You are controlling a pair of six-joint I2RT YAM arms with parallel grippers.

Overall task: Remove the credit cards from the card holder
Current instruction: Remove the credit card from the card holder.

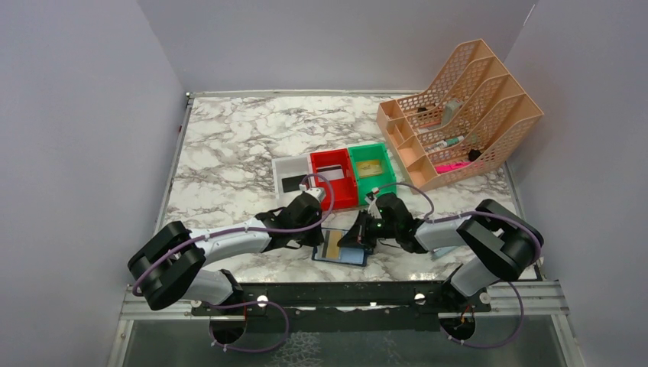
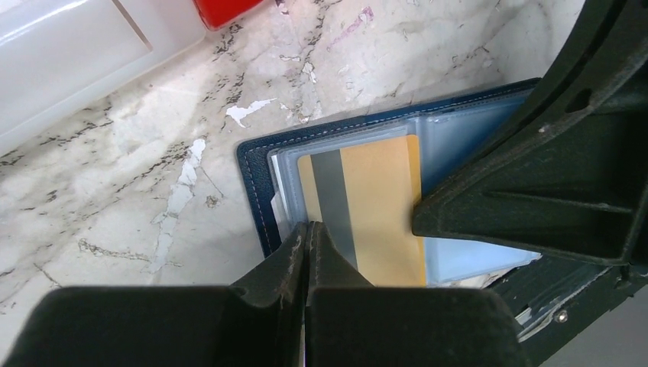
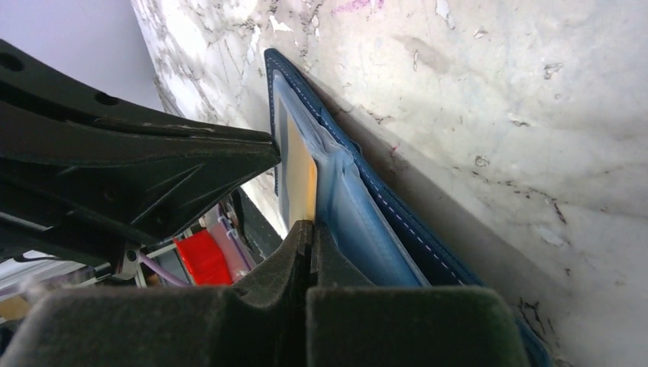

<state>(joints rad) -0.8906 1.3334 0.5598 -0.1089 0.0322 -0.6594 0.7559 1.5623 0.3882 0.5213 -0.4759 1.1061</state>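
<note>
The navy card holder [image 1: 353, 257] lies open near the table's front edge, pale-blue sleeves up. A gold credit card [image 2: 382, 206] with a grey stripe sits on its left half. My left gripper [image 2: 309, 226] is shut on the middle of that card's left edge. My right gripper [image 3: 309, 225] is shut on the card's [image 3: 299, 172] opposite edge. I cannot tell whether either pinches the clear sleeve too. In the top view both grippers, left [image 1: 319, 238] and right [image 1: 359, 237], meet over the holder. Other cards lie in the bins: black [image 1: 293, 183], whitish [image 1: 330, 174], gold [image 1: 369, 167].
White [image 1: 284, 165], red [image 1: 341, 197] and green [image 1: 386, 157] bins stand in a row just behind the holder. A peach mesh organiser [image 1: 458, 115] with pens fills the back right corner. Grey walls enclose the marble table on three sides.
</note>
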